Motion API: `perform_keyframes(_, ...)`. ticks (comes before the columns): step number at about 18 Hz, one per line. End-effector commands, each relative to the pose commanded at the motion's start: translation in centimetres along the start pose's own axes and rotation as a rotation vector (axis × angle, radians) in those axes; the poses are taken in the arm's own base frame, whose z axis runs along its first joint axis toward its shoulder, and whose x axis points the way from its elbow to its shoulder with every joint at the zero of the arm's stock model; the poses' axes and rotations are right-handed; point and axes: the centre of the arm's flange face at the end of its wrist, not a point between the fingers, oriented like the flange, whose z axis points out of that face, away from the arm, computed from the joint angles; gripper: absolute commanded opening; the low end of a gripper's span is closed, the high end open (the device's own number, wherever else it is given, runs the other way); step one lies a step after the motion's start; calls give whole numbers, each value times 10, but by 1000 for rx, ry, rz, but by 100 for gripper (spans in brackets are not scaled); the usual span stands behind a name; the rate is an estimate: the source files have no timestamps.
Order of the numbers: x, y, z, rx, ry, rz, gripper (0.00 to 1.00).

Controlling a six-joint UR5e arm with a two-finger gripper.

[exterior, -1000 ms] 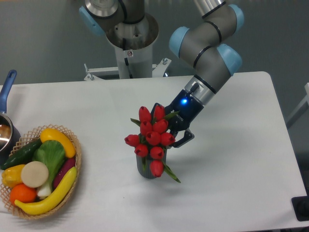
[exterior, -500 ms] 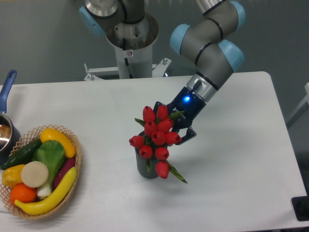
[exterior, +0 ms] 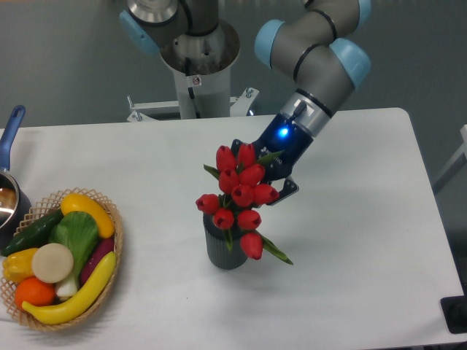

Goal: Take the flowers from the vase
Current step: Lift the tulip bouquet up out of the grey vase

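- The flowers (exterior: 239,195) sit low over the vase (exterior: 225,247), near the middle of the table (exterior: 365,240), with the lower red buds right at the dark ribbed rim.
- Judging by that height, the lift looks partly done: the bunch appears only a little drawn out, and one low bud and a green leaf hang just over the vase's right edge.
- Whether the stem ends are clear of the mouth cannot be told; the buds and leaves cover that spot.
- What looks left: raise the bunch fully free of the vase and carry it away.
- The gripper (exterior: 273,182) comes in from the far right, angled down, its blue light glowing, right behind the upper buds.
- The claw seems closed on the bunch, since the flowers stand tilted toward it with nothing else holding them up. That is a judgement: the fingertips are hidden behind the blooms, and only one dark finger shows at the right.
- The vase stands upright on the table, apart from the claw.
- Far to the left, a woven basket (exterior: 117,240) of toy produce sits well clear.
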Motion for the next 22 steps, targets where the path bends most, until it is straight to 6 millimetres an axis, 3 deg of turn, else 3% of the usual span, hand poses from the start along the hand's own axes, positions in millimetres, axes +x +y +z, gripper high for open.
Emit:
perform_keyframes(5, -3, -31, -21, 18, -39, -32, 46)
perform_keyframes(7, -10, -59, -34, 32, -63, -63, 46)
perform_keyframes(9, -13, -70, -39, 38, -72, -75, 46)
perform_keyframes(18, -33, -100, -88, 130, -123, -102, 46)
perform_keyframes(22, -53, -90, -120, 133, -183, -109, 46)
